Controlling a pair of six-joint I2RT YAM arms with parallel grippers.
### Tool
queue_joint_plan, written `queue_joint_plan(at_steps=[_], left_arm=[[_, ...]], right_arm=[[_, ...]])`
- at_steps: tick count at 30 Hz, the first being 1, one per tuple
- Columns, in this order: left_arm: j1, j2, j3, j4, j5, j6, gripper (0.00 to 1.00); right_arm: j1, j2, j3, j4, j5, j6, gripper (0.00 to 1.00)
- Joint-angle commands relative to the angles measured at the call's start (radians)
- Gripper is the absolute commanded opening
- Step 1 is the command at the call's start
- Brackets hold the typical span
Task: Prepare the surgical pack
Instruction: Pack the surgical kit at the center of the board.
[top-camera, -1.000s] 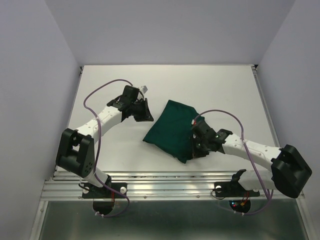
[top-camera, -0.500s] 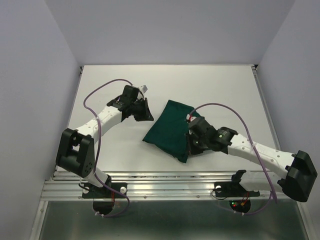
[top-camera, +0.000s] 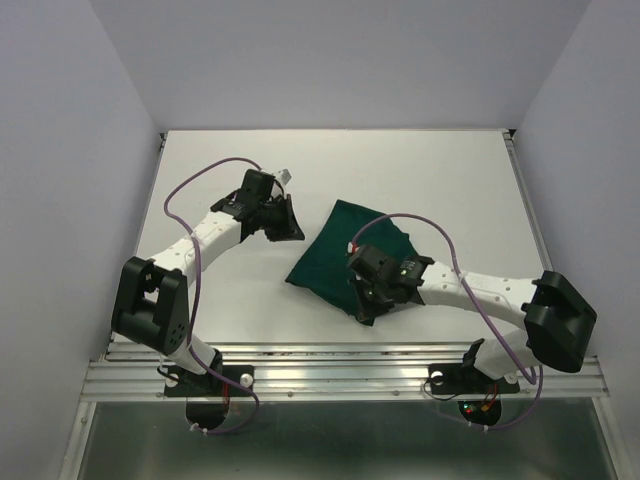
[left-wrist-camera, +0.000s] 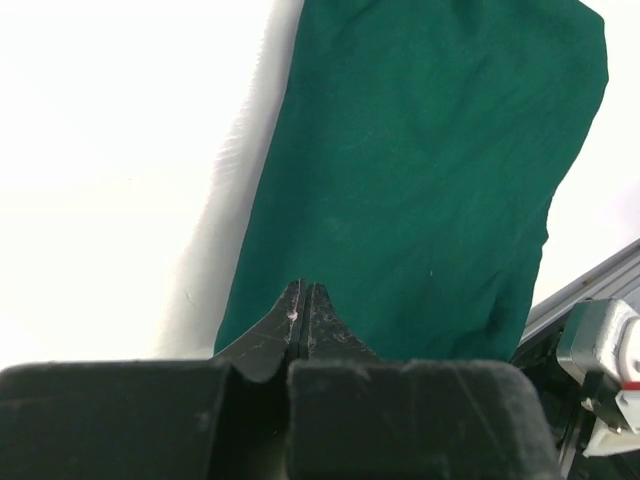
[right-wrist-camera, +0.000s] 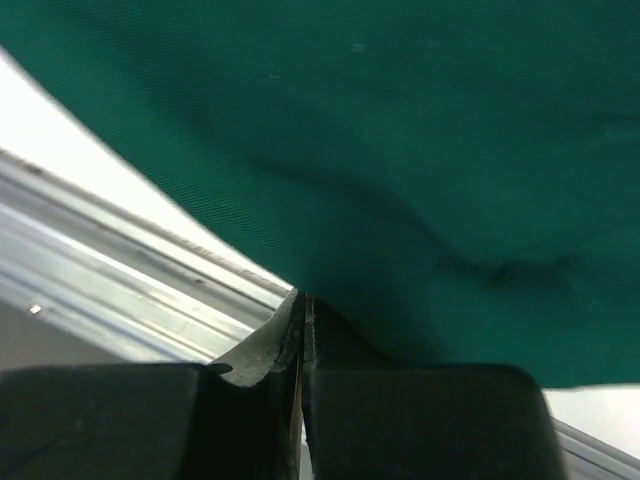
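Note:
Of the surgical pack only the dark green cloth (top-camera: 335, 255) shows, lying folded in the middle of the table. It fills most of the left wrist view (left-wrist-camera: 430, 180) and the right wrist view (right-wrist-camera: 400, 130). My left gripper (top-camera: 293, 228) is shut, its tips (left-wrist-camera: 303, 290) at the cloth's left edge with nothing between them. Over the cloth's near corner my right gripper (top-camera: 366, 303) is also shut. Its tips (right-wrist-camera: 302, 298) meet the cloth's edge, and I see no fold caught between them. Tray, instruments, gauze and packets are out of view.
An aluminium rail (top-camera: 330, 365) runs along the table's near edge, close under the right gripper (right-wrist-camera: 100, 250). Pale walls enclose the table on the left, the back and the right. Part of the right arm (left-wrist-camera: 600, 350) shows in the left wrist view.
My right arm has swung left, carrying its gripper from the cloth's right side onto the near corner, and its jaws have closed fully. The left arm and the cloth have barely moved.

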Motion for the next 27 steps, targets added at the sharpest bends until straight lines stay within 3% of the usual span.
queue_joint_plan(at_steps=[1,15,20,27], left_arm=[[0.008,-0.024,0.016,0.022,0.015,0.023,0.0],[0.018,-0.029,0.009,0.025,0.023,0.031,0.0],[0.018,-0.03,0.012,0.025,0.027,0.031,0.0],[0.018,-0.043,0.013,0.019,0.027,0.038,0.0]], right_arm=[[0.009,0.005,-0.018,-0.055,0.211,0.068,0.01],[0.009,0.004,-0.052,-0.2,0.403,0.192,0.01],[0.009,0.013,-0.012,-0.325,0.561,0.343,0.01],[0.009,-0.043,0.02,-0.432,0.644,0.453,0.01]])
